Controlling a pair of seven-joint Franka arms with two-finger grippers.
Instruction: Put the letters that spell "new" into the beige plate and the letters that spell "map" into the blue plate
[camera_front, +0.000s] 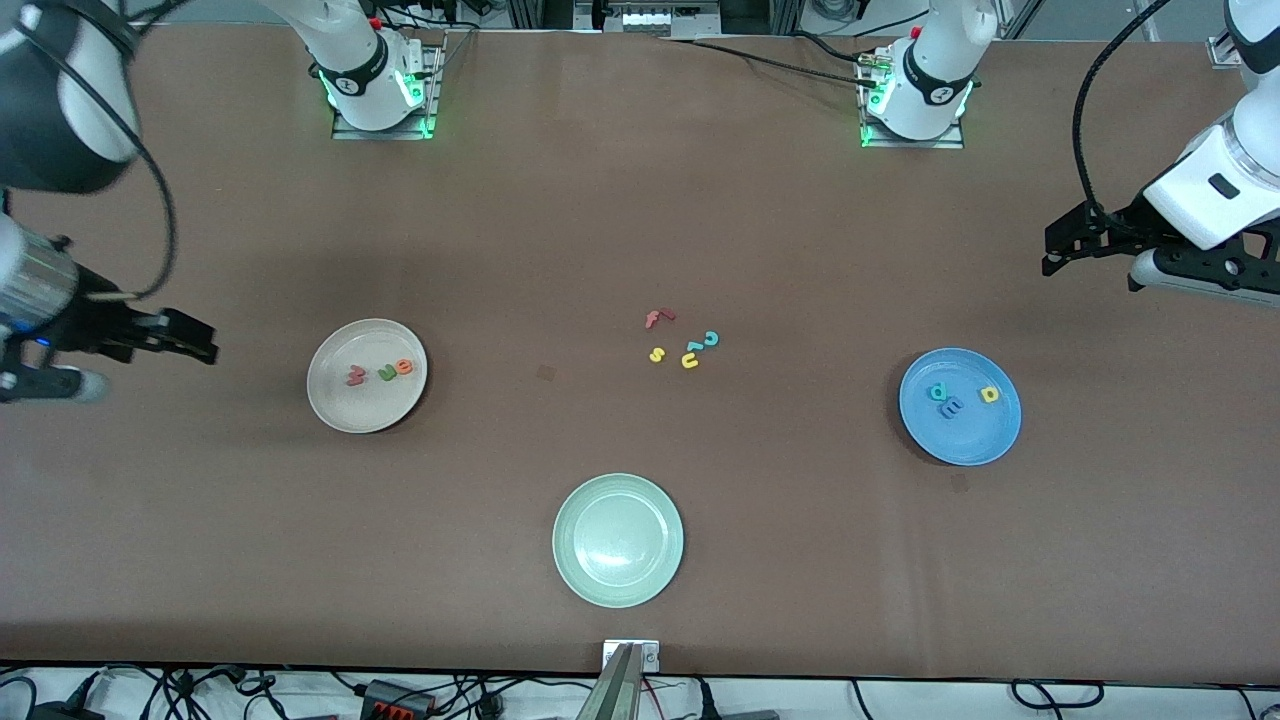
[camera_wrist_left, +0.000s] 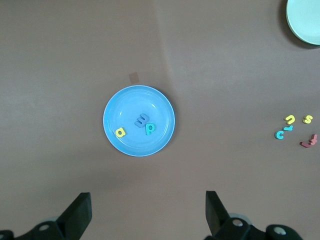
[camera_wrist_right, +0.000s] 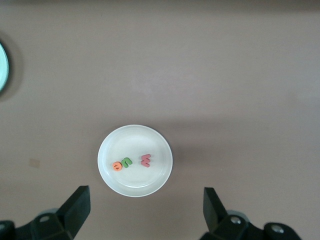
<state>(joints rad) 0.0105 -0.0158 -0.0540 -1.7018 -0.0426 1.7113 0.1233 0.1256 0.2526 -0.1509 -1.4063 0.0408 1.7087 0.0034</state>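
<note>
Front view: the beige plate (camera_front: 340, 405) lies toward the right arm's end of the desk (camera_front: 640, 200), holding the w (camera_front: 355, 376), n (camera_front: 386, 372) and e (camera_front: 404, 367). The blue plate (camera_front: 975, 440) lies toward the left arm's end, holding the p (camera_front: 939, 391), m (camera_front: 951, 406) and a (camera_front: 989, 394). Between the plates lie the f (camera_front: 658, 318), s (camera_front: 657, 354), u (camera_front: 690, 359) and c (camera_front: 710, 339); the green plate (camera_front: 618, 540) is nearer the camera. The right gripper (camera_front: 195, 340) and left gripper (camera_front: 1060, 250) hang over bare desk, the left arm waiting, the right arm moving.

Left wrist view: fingers (camera_wrist_left: 80, 212) released, spread wide, empty, above the blue plate (camera_wrist_left: 117, 107).

Right wrist view: fingers (camera_wrist_right: 77, 207) released, empty, above the beige plate (camera_wrist_right: 135, 137)
</note>
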